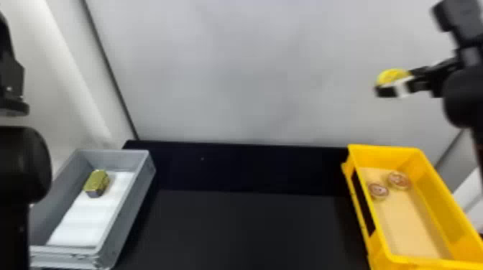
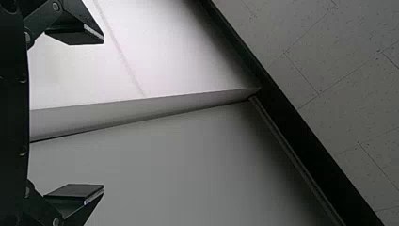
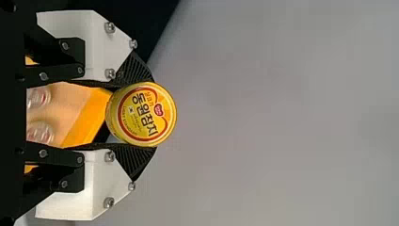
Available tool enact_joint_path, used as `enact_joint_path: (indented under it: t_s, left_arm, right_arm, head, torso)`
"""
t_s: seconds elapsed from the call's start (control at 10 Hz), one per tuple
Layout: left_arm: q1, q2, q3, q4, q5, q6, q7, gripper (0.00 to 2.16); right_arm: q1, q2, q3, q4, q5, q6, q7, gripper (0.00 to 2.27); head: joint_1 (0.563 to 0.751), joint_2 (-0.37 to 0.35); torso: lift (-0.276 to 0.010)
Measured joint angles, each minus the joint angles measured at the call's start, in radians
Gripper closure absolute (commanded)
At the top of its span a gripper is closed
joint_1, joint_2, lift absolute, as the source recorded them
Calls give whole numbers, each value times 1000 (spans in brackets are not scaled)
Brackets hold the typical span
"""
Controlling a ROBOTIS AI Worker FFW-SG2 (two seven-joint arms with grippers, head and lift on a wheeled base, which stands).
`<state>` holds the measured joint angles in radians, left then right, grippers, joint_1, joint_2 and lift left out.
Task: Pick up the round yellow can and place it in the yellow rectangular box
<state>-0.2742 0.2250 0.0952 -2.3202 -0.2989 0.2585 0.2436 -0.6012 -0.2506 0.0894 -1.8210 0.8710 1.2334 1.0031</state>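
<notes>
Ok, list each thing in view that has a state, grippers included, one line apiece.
Left gripper, open and empty
Right gripper, closed on the can
Round yellow can, held up, not yet in the box
Yellow rectangular box, open-topped, holding two round containers
Grey box, open-topped, white sheet inside
Gold block, resting in the grey box

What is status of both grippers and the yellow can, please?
Right gripper shut on round yellow can, raised above box level. Left gripper open, empty. Nothing seen blocking yellow box.

Soft light, faint shadows, bright wall (image 1: 68,64)
</notes>
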Motion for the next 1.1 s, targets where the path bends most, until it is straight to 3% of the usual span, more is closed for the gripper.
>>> enact_joint_path:
  t_s: [0.2, 0.4, 0.5, 0.7, 0.9, 1.1]
  left_arm:
    - [-4, 5, -1, -1, 0, 4, -1, 159]
    - [-6, 7, -2, -2, 0, 5, -2, 159]
    - [-6, 8, -1, -3, 0, 6, -3, 159]
    - [-5, 9, 1, -4, 0, 8, -5, 160]
    - [-5, 12, 1, -6, 0, 11, -7, 159]
    - [-6, 13, 1, -7, 0, 11, -9, 159]
  right_arm:
    - [30, -48, -119, 0, 18, -27, -57, 722]
    - [103, -63, -279, 19, -54, -85, -160, 722]
    - [149, -64, -357, 39, -151, -117, -242, 722]
    - [244, -80, -449, 110, -456, -177, -450, 722]
    - [320, -108, -438, 216, -761, -255, -630, 722]
    - [350, -115, -393, 340, -895, -345, -675, 722]
  head:
    - [663, 54]
    - [663, 54]
    - [663, 54]
    - [663, 54]
    - [663, 54]
    - [663, 54]
  torso:
    - [-10]
    - [-10]
    - [-10]
    - [-10]
    - [-10]
    - [-10]
